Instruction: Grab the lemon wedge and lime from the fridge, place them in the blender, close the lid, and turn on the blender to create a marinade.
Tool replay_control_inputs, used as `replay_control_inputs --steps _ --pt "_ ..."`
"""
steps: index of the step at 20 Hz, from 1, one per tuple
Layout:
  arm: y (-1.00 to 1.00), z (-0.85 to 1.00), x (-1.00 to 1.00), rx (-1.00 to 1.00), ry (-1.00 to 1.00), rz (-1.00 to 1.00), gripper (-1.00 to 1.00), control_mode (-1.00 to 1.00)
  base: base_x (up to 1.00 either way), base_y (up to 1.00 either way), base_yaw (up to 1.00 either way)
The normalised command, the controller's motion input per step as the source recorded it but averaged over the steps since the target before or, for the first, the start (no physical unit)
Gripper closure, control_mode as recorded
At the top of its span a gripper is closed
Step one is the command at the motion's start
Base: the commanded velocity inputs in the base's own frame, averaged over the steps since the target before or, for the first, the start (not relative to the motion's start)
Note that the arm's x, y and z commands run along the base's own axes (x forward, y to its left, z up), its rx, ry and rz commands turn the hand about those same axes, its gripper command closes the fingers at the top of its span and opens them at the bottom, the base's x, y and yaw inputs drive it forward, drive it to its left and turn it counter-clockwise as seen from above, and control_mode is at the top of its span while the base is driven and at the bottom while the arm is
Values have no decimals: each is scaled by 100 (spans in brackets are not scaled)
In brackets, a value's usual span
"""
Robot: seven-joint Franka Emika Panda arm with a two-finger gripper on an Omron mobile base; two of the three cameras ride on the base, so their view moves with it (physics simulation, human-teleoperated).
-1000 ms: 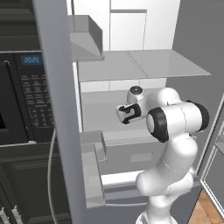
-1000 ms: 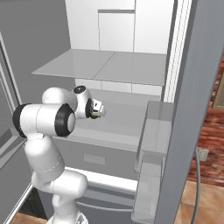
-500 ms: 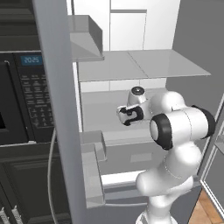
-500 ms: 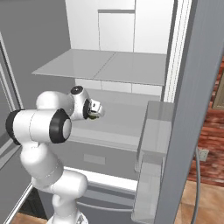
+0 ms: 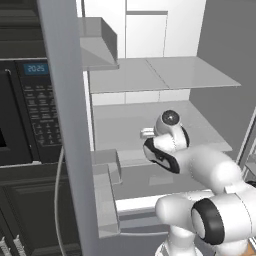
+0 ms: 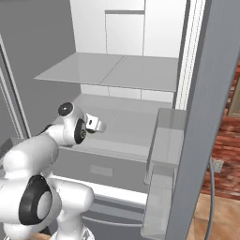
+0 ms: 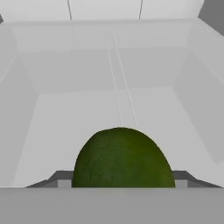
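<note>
The arm has swung its elbow down; the gripper (image 7: 120,185), jaws closed around the lime (image 7: 122,158), sits inside the fridge (image 5: 165,80).

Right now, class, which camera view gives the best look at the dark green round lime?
The hand view: the dark green round lime bulges large at the bottom, close ahead of the hand. In both base views the white arm's hand reaches over the fridge shelf, hiding the lime.
</note>
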Motion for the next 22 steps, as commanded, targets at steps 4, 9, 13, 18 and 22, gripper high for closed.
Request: replay_control_inputs --steps 4,9,13,18,22 --pt "0 93 -100 0 0 -5 100 -100 0 0 0" --pt "0 100 -100 1 4 -1 100 -100 0 0 0" --pt "0 100 -100 5 10 0 100 -100 0 0 0" --pt "3 95 -100 2 15 0 100 -100 0 0 0" --pt "3 88 -72 0 19 0 100 -100 0 0 0"
